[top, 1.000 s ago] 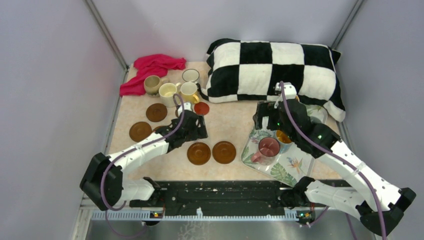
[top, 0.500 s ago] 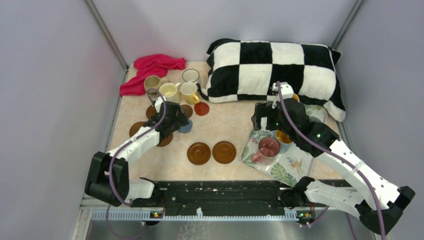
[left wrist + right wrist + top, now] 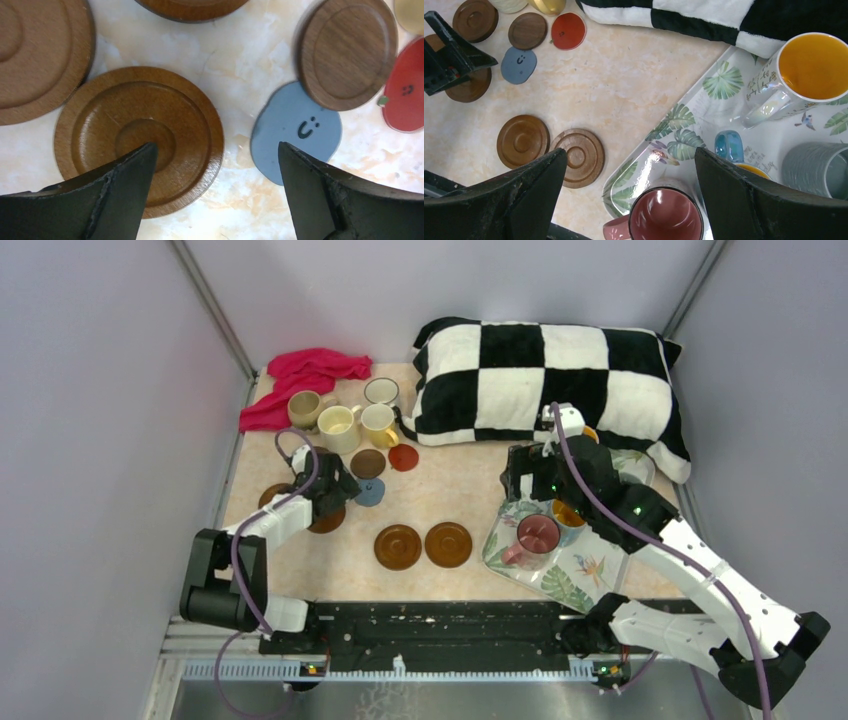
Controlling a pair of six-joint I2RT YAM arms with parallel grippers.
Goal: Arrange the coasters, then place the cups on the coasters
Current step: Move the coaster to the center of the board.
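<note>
My left gripper (image 3: 335,487) (image 3: 216,150) hangs open low over the table. One finger is above a brown coaster (image 3: 139,140), the other beside the blue-grey coaster (image 3: 296,131) (image 3: 370,492). A walnut coaster (image 3: 347,52) and the red coaster (image 3: 406,92) (image 3: 403,457) lie just beyond. Two amber coasters (image 3: 398,546) (image 3: 447,544) lie side by side near the front. My right gripper (image 3: 522,480) (image 3: 630,155) is open and empty above the tray's left corner and the pink mug (image 3: 666,215) (image 3: 537,535). Tan (image 3: 305,408), cream (image 3: 337,427), yellow (image 3: 378,424) and white (image 3: 381,391) cups cluster at the back left.
The leaf-print tray (image 3: 674,130) (image 3: 565,575) also holds a yellow-lined mug (image 3: 806,67), a grey cup (image 3: 819,170) and a blue-handled cup (image 3: 730,146). A checkered pillow (image 3: 545,375) fills the back right. A crumpled red cloth (image 3: 300,375) lies in the back left corner.
My left arm has swung left, from beside the red coaster to over the brown coasters, uncovering the blue-grey one. The right arm has barely moved.
</note>
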